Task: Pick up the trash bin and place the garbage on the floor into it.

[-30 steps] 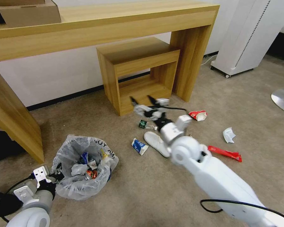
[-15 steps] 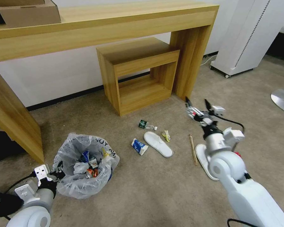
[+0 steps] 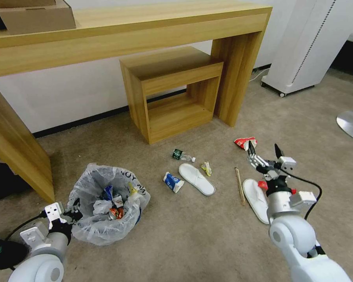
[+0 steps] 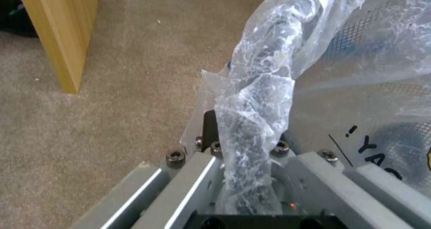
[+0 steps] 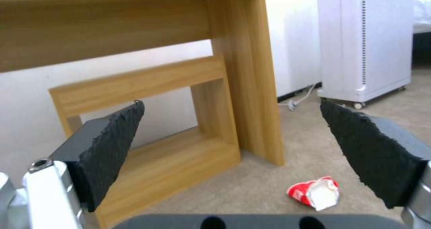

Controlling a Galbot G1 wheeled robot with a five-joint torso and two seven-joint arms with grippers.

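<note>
The trash bin [image 3: 106, 203] sits on the beige carpet [image 3: 176, 243] near the left leg of the long wooden table [image 3: 15, 156], and your left gripper [image 3: 72, 213] is clamped on its rim through the clear bag liner [image 4: 251, 97]; the left wrist view shows the twisted plastic pinched between the fingers. Litter already lies inside the bin.

Your right gripper [image 3: 264, 150] hangs above the carpet with its jaws spread wide and nothing between them. Just beyond it lies a crumpled red-and-white snack wrapper [image 3: 245, 143]. Beneath the right wrist you have one white slipper [image 3: 257, 199], with a wooden stick [image 3: 239, 185] just beside it. Farther toward the bin lie the second white slipper [image 3: 197, 179], a small yellow scrap [image 3: 206, 168], a blue-and-white carton [image 3: 173, 182] and a clear bottle with a green label [image 3: 182, 155], the bottle nearest the small wooden side table [image 3: 172, 90].
</note>
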